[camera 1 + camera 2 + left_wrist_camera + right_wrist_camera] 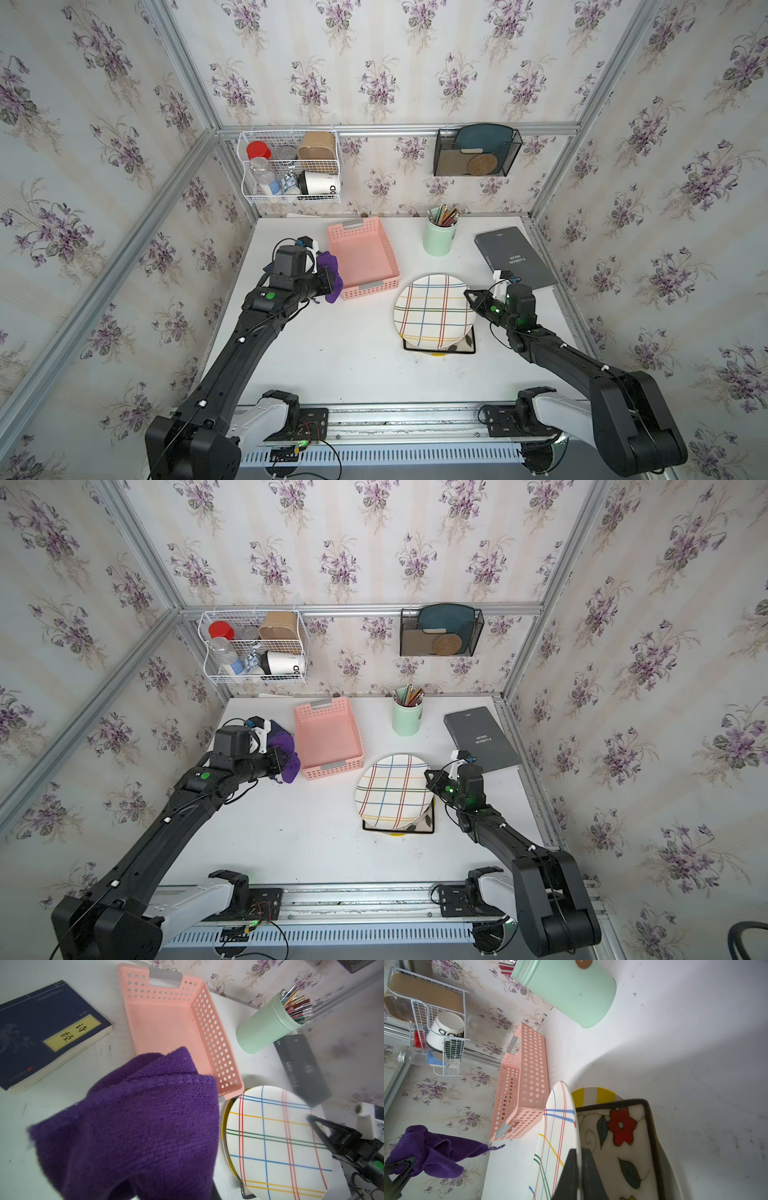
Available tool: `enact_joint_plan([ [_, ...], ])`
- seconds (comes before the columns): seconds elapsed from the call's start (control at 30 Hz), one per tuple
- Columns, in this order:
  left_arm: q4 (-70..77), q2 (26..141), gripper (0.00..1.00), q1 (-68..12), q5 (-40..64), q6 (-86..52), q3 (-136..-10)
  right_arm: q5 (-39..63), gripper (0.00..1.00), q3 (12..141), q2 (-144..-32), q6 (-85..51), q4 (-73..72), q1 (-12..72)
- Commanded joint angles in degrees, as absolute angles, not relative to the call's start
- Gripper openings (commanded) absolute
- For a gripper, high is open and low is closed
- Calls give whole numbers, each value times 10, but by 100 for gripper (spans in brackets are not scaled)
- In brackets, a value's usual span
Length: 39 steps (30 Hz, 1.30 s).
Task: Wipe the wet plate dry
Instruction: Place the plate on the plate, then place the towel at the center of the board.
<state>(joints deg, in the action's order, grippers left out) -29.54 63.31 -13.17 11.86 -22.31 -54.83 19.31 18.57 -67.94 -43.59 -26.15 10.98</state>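
You have a white table (pixel 332 365) with a pink basket (pixel 363 259) at the back. Near the basket's front corner is the plate with the coloured lines (pixel 432 311). It is the one you have just wiped. It is tipped up on one side, over a square flower dish (pixel 623 1136) and a yellow striped plate (pixel 604 1093).

The purple cloth (pixel 331 272) hangs just beside the basket, on its other side, well apart from the plate.

Your left gripper (pixel 326 284) is pinched tight on the cloth and holds it up off the table. Your right gripper (pixel 579 1167) is pinched tight on the plate's rim, one finger on each side.

I think you are at the step just after wiping: cloth in one hand, plate in the other. Next, let go of the cloth beside the basket. Keep the plate held firm so it does not slip onto the dishes below.
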Motion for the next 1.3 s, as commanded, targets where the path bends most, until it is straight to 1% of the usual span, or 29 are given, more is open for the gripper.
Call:
enact_joint_plan([
  [0.0, -303, 654, 0, -131, 47, -247, -540, 134, 0, 171, -692, -431, -325, 118],
  [0.03, -314, 663, 0, -131, 27, -260, -538, 125, 0, 164, -697, -431, -326, 118],
  [0.17, -335, 705, 0, -120, 5, -293, -534, 104, 12, 157, -710, -431, -313, 118],
  [0.2, -342, 714, 0, -119, 2, -300, -536, 101, 17, 161, -712, -430, -305, 118],
  [0.3, -362, 742, 0, -115, -14, -314, -544, 93, 41, 176, -706, -417, -276, 118],
  [0.33, -370, 750, 2, -114, -16, -316, -547, 86, 51, 184, -699, -410, -261, 119],
  [0.4, -383, 761, 8, -113, -7, -312, -557, 65, 76, 207, -683, -397, -226, 118],
  [0.47, -383, 761, 17, -112, 26, -287, -568, 36, 93, 234, -664, -380, -178, 117],
  [0.5, -379, 757, 22, -112, 44, -279, -569, 23, 99, 247, -657, -373, -160, 115],
  [0.53, -375, 751, 26, -112, 59, -273, -566, 12, 100, 258, -647, -362, -144, 114],
  [0.57, -372, 742, 33, -112, 68, -270, -562, 2, 100, 266, -641, -354, -134, 110],
  [0.73, -350, 692, 79, -112, 82, -273, -528, -6, 100, 294, -623, -334, -124, 86],
  [0.77, -347, 685, 85, -112, 83, -275, -522, -7, 100, 297, -621, -333, -124, 82],
  [0.8, -343, 676, 88, -112, 84, -276, -516, -7, 100, 301, -621, -331, -124, 79],
  [0.9, -356, 654, 89, -112, 80, -265, -525, -14, 100, 309, -618, -322, -120, 72],
  [0.97, -348, 615, 89, -112, 57, -258, -525, -37, 100, 314, -611, -309, -112, 66],
  [1.03, -329, 568, 89, -112, 7, -253, -514, -90, 100, 311, -593, -287, -108, 62],
  [1.17, -253, 483, 89, -111, -105, -200, -452, -252, 100, 273, -554, -250, -129, 51],
  [1.27, -170, 447, 86, -110, -152, -132, -377, -300, 100, 233, -543, -201, -167, 39],
])
